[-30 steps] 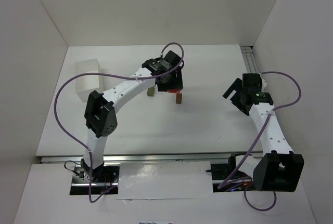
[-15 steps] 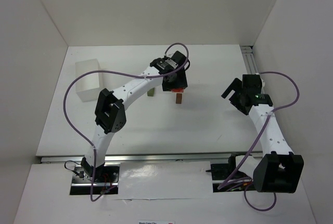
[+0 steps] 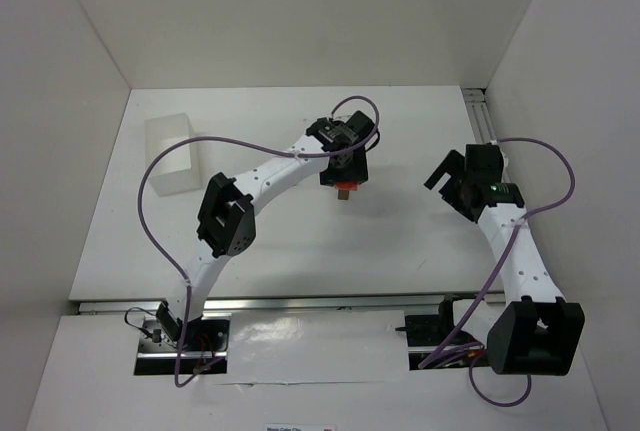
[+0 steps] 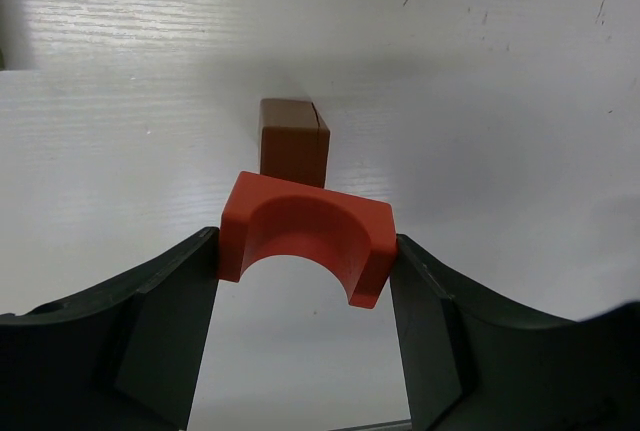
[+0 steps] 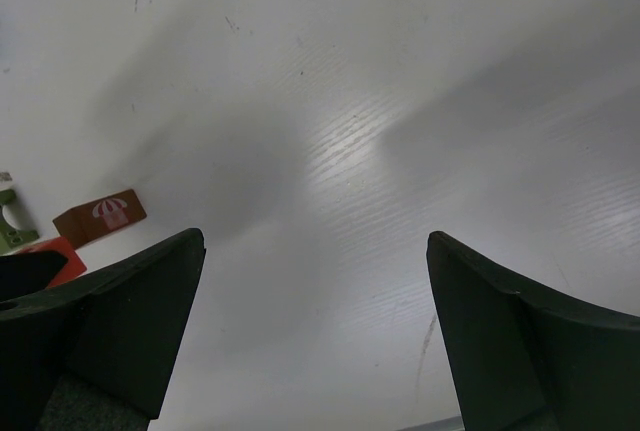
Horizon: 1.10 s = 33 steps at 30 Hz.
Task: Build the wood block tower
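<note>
The left gripper (image 4: 305, 251) pinches a red arch block (image 4: 303, 234) by its two ends at mid-table, above a brown-orange block (image 4: 293, 140) resting on the white table (image 4: 520, 101). Whether the two blocks touch cannot be told. Well apart on the right, the right gripper (image 5: 312, 251) hangs with its fingers spread wide. A translucent box (image 3: 170, 152) sits near the left wall.
</note>
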{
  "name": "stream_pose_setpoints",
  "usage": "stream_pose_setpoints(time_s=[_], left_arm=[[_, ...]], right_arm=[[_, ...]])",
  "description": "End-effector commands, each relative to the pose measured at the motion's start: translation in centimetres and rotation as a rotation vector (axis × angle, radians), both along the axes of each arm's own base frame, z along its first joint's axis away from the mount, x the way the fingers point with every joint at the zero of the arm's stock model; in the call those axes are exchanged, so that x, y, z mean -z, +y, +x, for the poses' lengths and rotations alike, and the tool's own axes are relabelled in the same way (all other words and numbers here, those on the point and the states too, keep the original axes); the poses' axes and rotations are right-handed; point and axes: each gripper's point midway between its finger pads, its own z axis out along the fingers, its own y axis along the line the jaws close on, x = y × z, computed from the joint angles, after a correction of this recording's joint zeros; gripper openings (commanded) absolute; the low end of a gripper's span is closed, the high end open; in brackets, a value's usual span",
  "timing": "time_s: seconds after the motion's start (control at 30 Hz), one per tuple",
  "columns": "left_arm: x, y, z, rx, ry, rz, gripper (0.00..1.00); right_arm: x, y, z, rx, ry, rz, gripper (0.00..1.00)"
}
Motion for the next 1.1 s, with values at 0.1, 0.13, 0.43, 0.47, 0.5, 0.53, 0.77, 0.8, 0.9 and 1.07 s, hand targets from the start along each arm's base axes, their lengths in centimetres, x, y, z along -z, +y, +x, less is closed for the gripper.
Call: stream_pose_setpoints(time_s=[0.1,0.13,0.43,0.47,0.5,0.53,0.77,0.8,0.9,1.07], left_arm=[[-0.7,0.0,0.9,-0.004,-0.032,0.018,0.16],[-0.2,0.0,0.9,-0.004,-0.026,0.024,0.16],[-0.5,0.1,0.9,0.000,-0.038,0.066,0.17],[-0.8,0.0,1.0,0.000,-0.045,0.060,0.17],[-0.8,0.0,1.0,0.000,-0.045,0.060,0.17],[-0.8,0.0,1.0,0.000,-0.045,0.060,0.17],[-1.1,-0.2,0.8,0.019,-0.056,0.075,0.17],[-1.2,-0.2,0.8,0.019,-0.056,0.075,0.17],[-1.1,0.0,0.7,0.028,-0.049,0.087,0.17],[-1.6,0.0,0.0,0.070,-0.031,0.083,0.17]], right_arm=[[-0.5,0.3,0.4,-0.015,-0.043,0.000,0.99],[-0.5,0.3,0.4,-0.015,-0.043,0.000,0.99],[-0.7,0.5,0.5,-0.022,-0.052,0.007,0.99],[-0.7,0.5,0.5,-0.022,-0.052,0.007,0.99],[-0.7,0.5,0.5,-0.022,-0.052,0.007,0.99],[-0.7,0.5,0.5,-0.022,-0.052,0.007,0.99],[-0.7,1.0,0.5,-0.038,-0.053,0.014,0.99],[-0.7,1.0,0.5,-0.038,-0.053,0.014,0.99],[-0.7,1.0,0.5,-0.038,-0.053,0.014,0.99],[-0.7,1.2,0.5,-0.047,-0.053,0.014,0.99]])
